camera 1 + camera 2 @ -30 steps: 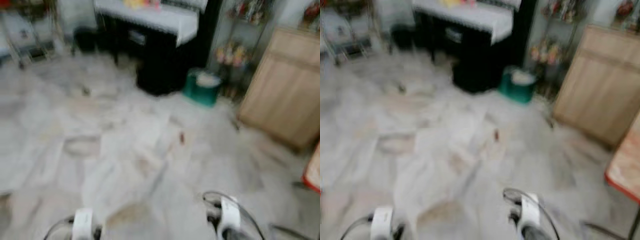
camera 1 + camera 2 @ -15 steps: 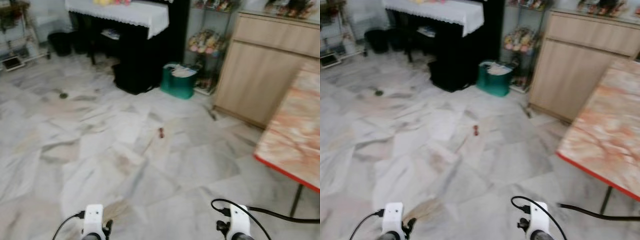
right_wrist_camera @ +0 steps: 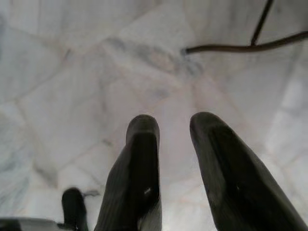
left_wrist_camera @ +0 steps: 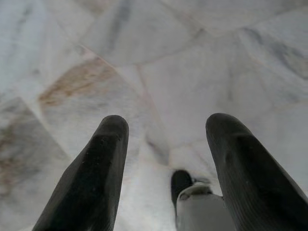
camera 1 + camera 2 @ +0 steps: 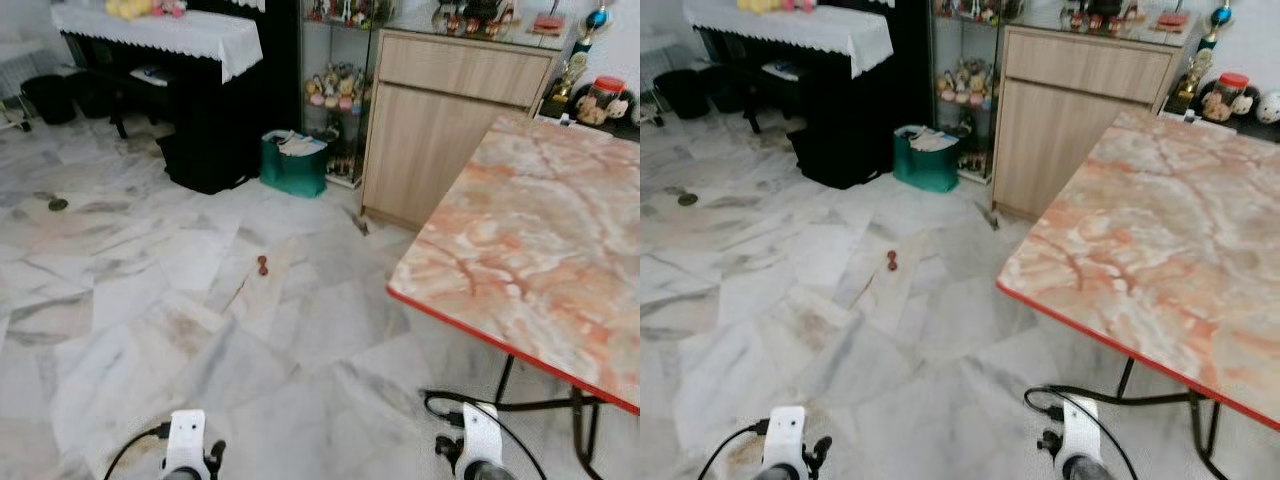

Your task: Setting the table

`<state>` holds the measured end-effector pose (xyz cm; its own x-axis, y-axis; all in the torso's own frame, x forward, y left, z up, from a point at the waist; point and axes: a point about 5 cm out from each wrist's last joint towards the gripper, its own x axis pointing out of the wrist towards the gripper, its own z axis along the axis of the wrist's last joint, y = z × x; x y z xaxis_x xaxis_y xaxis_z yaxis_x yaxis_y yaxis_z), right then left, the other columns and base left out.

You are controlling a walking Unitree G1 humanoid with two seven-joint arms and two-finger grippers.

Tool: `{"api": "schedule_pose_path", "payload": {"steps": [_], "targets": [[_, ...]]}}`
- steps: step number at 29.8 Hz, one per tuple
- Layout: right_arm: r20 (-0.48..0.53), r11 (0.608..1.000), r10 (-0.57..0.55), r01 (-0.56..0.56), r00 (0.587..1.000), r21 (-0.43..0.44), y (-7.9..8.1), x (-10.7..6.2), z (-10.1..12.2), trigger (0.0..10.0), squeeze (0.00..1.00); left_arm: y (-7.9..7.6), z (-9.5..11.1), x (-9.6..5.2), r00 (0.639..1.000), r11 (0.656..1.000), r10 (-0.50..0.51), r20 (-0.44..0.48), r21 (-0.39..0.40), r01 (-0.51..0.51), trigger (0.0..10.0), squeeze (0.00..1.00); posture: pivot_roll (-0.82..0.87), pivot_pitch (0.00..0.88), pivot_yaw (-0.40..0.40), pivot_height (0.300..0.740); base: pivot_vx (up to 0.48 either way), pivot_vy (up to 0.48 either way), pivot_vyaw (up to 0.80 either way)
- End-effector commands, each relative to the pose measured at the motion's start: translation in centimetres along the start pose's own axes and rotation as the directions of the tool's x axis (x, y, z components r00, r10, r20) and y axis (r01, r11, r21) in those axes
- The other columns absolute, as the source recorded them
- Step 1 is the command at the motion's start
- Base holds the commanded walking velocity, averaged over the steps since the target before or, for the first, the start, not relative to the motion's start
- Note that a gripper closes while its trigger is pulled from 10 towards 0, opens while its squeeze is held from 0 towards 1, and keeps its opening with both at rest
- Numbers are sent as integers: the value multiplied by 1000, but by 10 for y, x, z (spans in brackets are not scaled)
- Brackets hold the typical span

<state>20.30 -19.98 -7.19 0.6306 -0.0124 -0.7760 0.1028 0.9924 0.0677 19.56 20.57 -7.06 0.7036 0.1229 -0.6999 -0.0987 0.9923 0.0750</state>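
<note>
**Robot stands on the marble floor beside the bare counter, both hands empty**

The robot looks down across a white marble floor (image 5: 150,300) veined in grey. On its right stands the counter (image 5: 540,260), a slab of pink and orange marble pattern edged in red, carried on thin black legs; its near corner points toward the middle of the floor.

Both arms hang low at the robot's sides. The left hand (image 4: 166,130) points down at the floor with its two black fingers spread well apart and nothing between them. The right hand (image 3: 174,126) also hangs over the floor, its fingers parted by a narrower gap and holding nothing. A black metal foot bar rests on the tiles beyond it, near a thin counter leg.

Beyond the counter a light wooden cabinet (image 5: 450,130) stands against the wall, with small ornaments on top. To its left is a glass shelf of figurines (image 5: 335,90), a green bag (image 5: 292,165) on the floor in front, and a black piano (image 5: 200,100) draped in a white lace cloth. A small red object (image 5: 262,265) lies on the tiles in the open floor.
</note>
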Motion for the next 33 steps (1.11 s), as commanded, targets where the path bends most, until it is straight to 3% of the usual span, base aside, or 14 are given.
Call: {"api": "schedule_pose_path", "payload": {"steps": [1,26,33], "targets": [[-19,1000,-3,3,1000,5,-1,-1,-5,10000,0,-2,2,1,1000,1000,-4,7,1,4,10000,0,-55,0,-24,736,0,0,-569],[-23,1000,0,-1,1000,-23,-2,-1,-5,10000,0,-4,1,0,1000,1000,-9,8,-5,9,10000,0,-57,0,-30,736,0,0,-550],[-8,1000,-8,8,1000,-10,-3,-1,-4,10000,0,-5,1,0,1000,1000,-13,9,-5,13,10000,0,-56,0,-30,736,0,-69,0]]}}
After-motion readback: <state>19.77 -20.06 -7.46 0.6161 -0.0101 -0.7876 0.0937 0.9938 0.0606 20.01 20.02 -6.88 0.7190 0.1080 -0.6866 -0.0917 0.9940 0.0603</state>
